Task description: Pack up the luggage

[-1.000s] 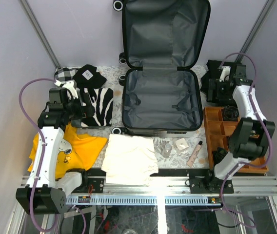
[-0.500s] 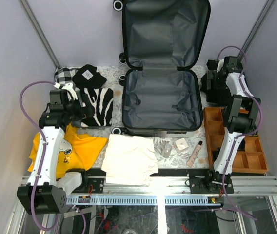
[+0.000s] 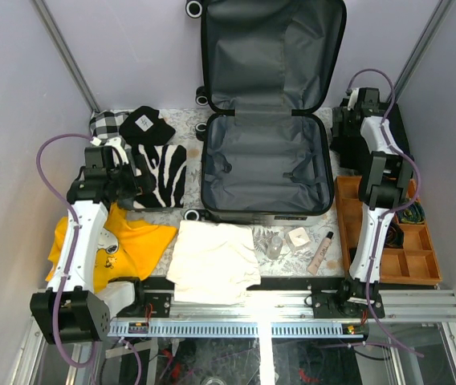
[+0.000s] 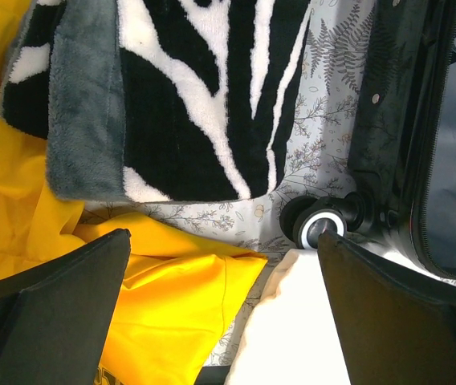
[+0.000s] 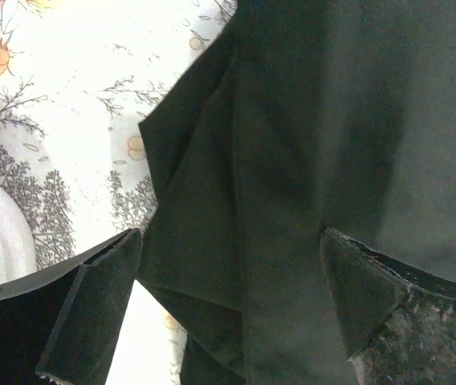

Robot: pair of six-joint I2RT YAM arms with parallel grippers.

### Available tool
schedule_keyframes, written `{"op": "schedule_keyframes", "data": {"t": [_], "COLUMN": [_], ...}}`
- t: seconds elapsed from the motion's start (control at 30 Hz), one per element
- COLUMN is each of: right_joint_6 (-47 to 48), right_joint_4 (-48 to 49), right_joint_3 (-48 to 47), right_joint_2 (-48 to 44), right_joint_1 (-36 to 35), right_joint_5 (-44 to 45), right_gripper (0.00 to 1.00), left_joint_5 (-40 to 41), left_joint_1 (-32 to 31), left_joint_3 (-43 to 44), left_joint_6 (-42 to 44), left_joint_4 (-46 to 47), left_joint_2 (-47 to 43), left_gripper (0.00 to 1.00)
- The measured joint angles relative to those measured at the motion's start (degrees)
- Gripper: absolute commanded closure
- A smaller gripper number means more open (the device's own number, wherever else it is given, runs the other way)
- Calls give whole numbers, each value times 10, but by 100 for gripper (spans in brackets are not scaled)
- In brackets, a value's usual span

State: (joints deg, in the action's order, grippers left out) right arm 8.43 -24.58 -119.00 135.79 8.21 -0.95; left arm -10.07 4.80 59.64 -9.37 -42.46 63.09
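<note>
luggage (image 3: 264, 164) lies open at the back middle of the table (image 3: 284, 265), hard-shelled, its smooth grey lining bare: nothing packed yet. outside it wait a plush zebra towel (image 4: 180, 96), a yellow shirt (image 3: 132, 241) and a cream cloth (image 3: 212, 261). left gripper (image 4: 221, 235) hangs wide open and empty above the towel. right gripper (image 5: 230, 233), equally wide and empty, hangs above dark folded fabric (image 5: 292, 120).

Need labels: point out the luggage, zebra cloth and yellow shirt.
luggage (image 3: 264, 172), top view, grey lining of the lower half.
zebra cloth (image 4: 180, 104), left wrist view, striped middle.
yellow shirt (image 3: 140, 239), top view, right portion.
</note>
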Motion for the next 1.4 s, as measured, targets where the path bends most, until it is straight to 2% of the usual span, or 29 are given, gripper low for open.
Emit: {"op": "schedule_keyframes", "data": {"t": [0.37,0.43,0.5,0.57,0.67,0.73,0.77,1.13,1.4], "right_joint_6": [23,27,33,41,54,58,58,63,81], "right_joint_4": [17,17,16,16,11,8,7,-5,-76], "right_joint_3": [-21,-21,-23,-24,-42,-55,-60,-63,-66], "right_joint_2": [68,68,69,70,84,94,97,90,36], "right_joint_1": [-17,-17,-17,-17,-13,-8,-5,14,63], "right_joint_5": [35,38,44,49,59,59,59,6,-79], "right_gripper": [0,6,21,42,68,97,100,100,100], "left_joint_5": [0,0,0,0,1,1,1,5,5], "left_joint_1": [5,5,5,5,5,5,5,7,9], "left_joint_3": [0,0,0,0,0,1,2,5,5], "left_joint_6": [0,0,0,0,0,0,0,0,0], "left_joint_4": [0,0,0,0,0,0,0,0,0], "left_joint_2": [3,3,4,7,11,13,14,21,20], "left_gripper": [0,0,0,0,0,0,0,0,0]}}
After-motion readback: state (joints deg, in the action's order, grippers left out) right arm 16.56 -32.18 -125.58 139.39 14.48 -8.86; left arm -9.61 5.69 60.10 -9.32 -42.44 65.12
